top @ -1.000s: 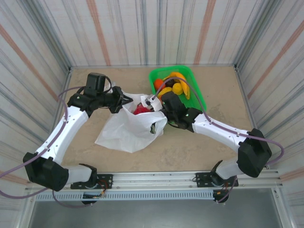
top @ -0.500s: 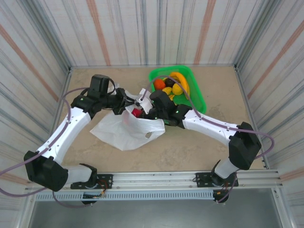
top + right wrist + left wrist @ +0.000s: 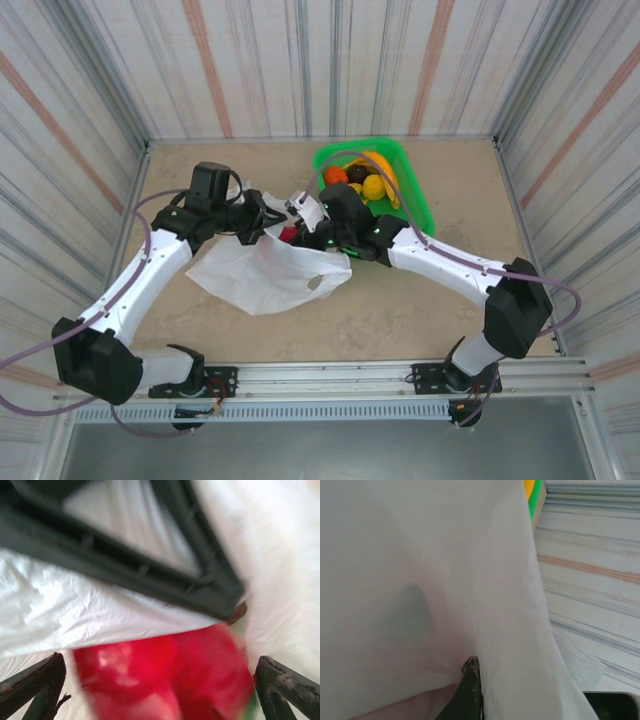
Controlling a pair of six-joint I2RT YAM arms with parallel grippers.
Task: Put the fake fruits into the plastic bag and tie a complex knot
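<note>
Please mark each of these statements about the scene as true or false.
1. The left gripper is shut on the plastic bag. True.
2. The green basket holds no fruit. False: several lie in it, an orange fruit among them.
3. A red fruit lies between the open fingers of the right gripper. True.
4. The bag is tied with a knot. False: its mouth stands open, untied.

No text, label, brand, number or sign was legible at this moment, whether on the bag (image 3: 250, 280) at centre-left or on the basket (image 3: 421, 203) at far right.
</note>
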